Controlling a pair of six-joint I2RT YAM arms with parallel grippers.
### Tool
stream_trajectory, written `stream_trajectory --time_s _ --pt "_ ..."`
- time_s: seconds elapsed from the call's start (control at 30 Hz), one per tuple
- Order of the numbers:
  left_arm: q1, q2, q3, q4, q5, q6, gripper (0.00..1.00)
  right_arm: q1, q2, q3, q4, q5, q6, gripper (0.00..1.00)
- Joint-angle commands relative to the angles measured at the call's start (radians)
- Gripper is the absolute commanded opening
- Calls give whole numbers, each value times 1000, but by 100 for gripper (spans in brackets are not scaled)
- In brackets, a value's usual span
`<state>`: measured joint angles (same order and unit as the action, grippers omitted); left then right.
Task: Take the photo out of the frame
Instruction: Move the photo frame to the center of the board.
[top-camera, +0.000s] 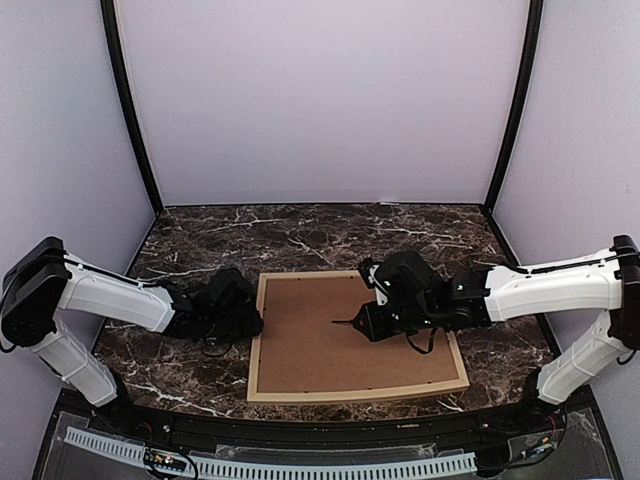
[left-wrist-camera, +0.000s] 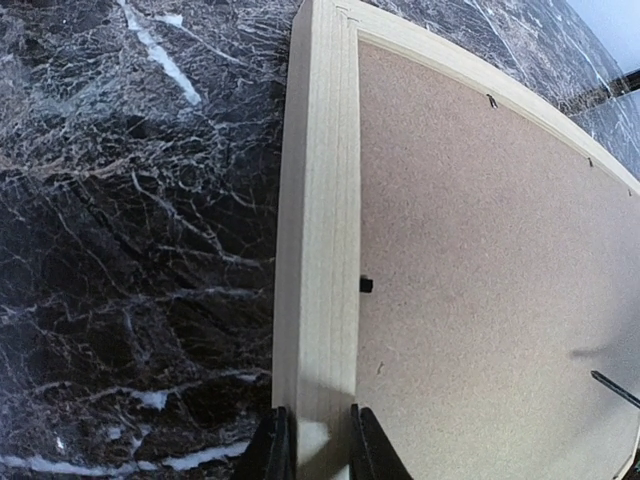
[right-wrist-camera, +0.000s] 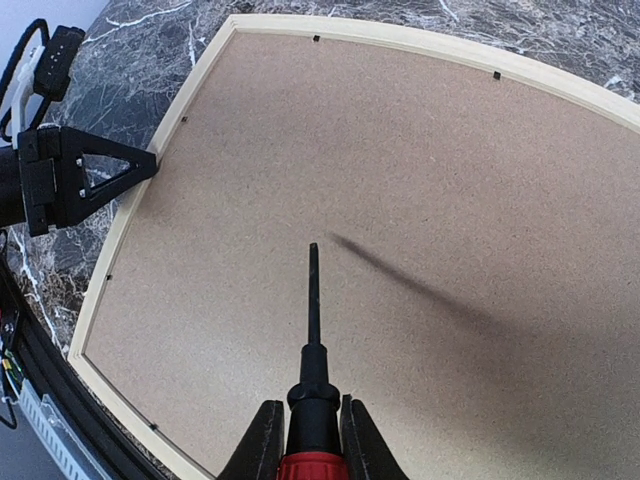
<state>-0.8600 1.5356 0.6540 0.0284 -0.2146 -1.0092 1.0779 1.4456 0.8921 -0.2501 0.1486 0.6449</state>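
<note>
**The frame** (top-camera: 350, 393), a large rectangle of thin, pale, straight-grained wood moulding, lies face down on the desk (top-camera: 200, 250), roughly midway between the two arms. Its opening is filled by a backing board (top-camera: 330, 345) of flat, matt brown fibreboard with a fine speckled texture. Small black tabs (left-wrist-camera: 365, 284) stand at intervals along the inner edge of the moulding, over the board's margin. The photo is hidden beneath the board.

**Left arm** (top-camera: 110, 298). It reaches in from the left. The left jaws, black, pinch the frame's left rail near its middle, one finger on the outer side and one on the inner.

**Right arm** (top-camera: 550, 285). It reaches over the board from the right. The right jaws are pressed onto a screwdriver (right-wrist-camera: 312, 300), gripping the black collar just ahead of its red handle. The slim black shaft tapers and points across the board toward the left rail, its tip over the board's middle. Its shadow lies as a soft streak on the board, apart from the tip.

**Surroundings.** The desk is glossy and marble-patterned, dark brown-black with white veins. Pale lilac walls (top-camera: 320, 100) with black corner posts (top-camera: 130, 110) enclose three sides. A white slotted strip (top-camera: 300, 468) runs along the near edge.
</note>
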Motion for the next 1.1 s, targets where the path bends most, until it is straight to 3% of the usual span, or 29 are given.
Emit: stream_trajectory --time_s 0.0,0.43,0.57,0.77,1.07 --pt "-39 69 -55 -81 132 -108 10 1 -16 11 39 -3 14 0" --pt "-99 196 73 1 184 -123 12 3 -50 -15 29 12 30 0" --pt "-122 215 100 9 194 -129 21 4 -52 -13 24 15 32 0" --pt "-144 156 99 23 182 -102 43 6 -60 -10 14 22 35 0" --pt "-142 -33 72 -69 30 81 56 21 -58 4 24 12 33 0"
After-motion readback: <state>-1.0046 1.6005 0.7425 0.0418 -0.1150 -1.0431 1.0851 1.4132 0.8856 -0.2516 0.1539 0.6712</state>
